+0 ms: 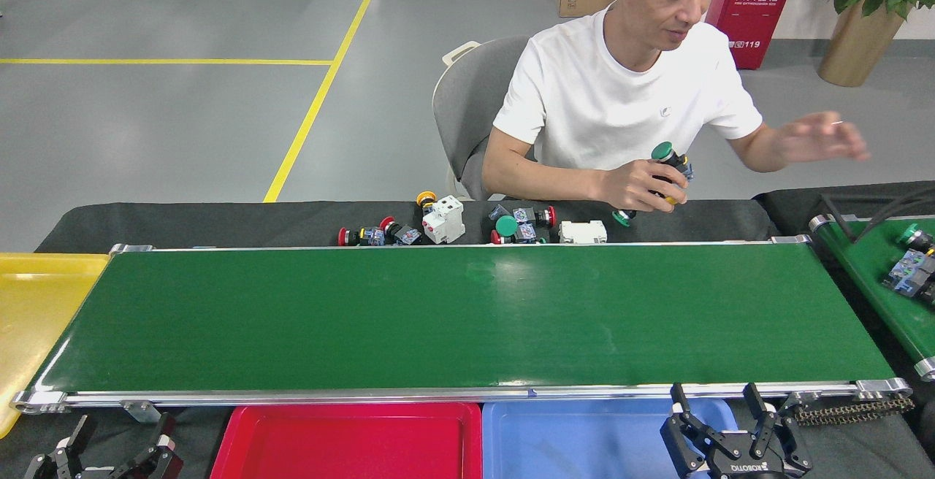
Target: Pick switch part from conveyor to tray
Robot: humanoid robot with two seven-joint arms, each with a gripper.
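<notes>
The conveyor is bare; switch parts lie just behind it. Both the left gripper and right gripper wait open.

1. Our conveyor lies bare.
2. Behind it, switch parts sit on the tabletop.
3. A person holds a green-capped switch in one hand.
4. Our left fingers and right fingers are spread apart on either side of the trays: red tray, blue tray.
</notes>
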